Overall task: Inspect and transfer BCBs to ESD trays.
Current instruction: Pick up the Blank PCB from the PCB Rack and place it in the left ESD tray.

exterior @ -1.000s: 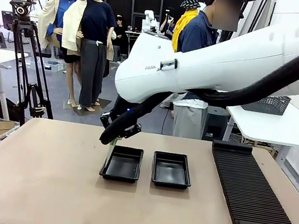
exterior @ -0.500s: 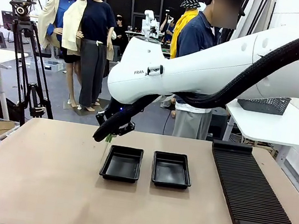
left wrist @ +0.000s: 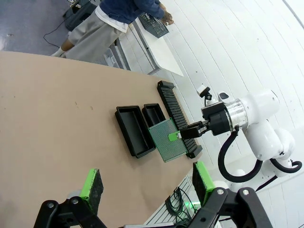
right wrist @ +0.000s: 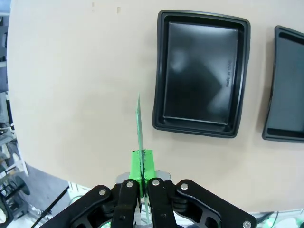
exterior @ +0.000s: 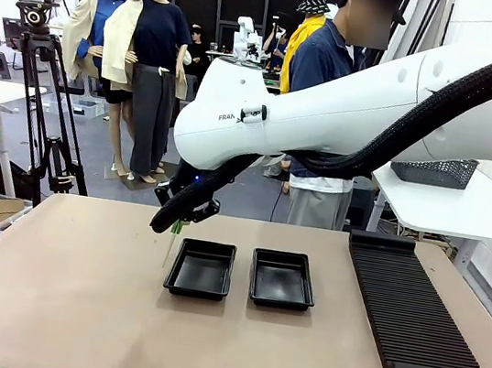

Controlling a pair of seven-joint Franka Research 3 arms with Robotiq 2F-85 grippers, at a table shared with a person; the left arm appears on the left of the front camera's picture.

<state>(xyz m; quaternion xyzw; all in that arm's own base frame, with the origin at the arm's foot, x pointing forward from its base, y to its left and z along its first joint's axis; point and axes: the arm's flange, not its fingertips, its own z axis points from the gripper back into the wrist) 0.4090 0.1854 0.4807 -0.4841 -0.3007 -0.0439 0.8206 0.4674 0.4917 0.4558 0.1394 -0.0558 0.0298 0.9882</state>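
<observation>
**Board held on edge beside the left-hand tray**

Fingers of the right gripper [right wrist: 142, 164], at the lower centre of the right wrist view, are pressed together on one edge of the BCB [right wrist: 138, 124], which is pinched between the green pads. The board is presented edge-on there, as a thin green line running up the frame. It is held in the air just left of the first ESD tray [right wrist: 194, 129] and is not yet over it. The second ESD tray [right wrist: 269, 85] is cut by the right border.

The board is judged to be light, thin and stiff, though likely to flex and easily marked on its faces. An edge grip like this one is therefore thought best.

At the bottom of the left wrist view, the left gripper [left wrist: 147, 182] is shown with its fingers spread wide and nothing between them. Farther up that frame the board's broad face is visible. The pinch appears to sit midway along a long side, so the long axis is judged to lie across the fingers, roughly parallel to the trays' long sides.

In the front view the board hangs downward at centre left. The ribbed rack [exterior: 417, 311] lies at the right, and a person [exterior: 331, 76] stands beyond the table [exterior: 73, 288].
</observation>
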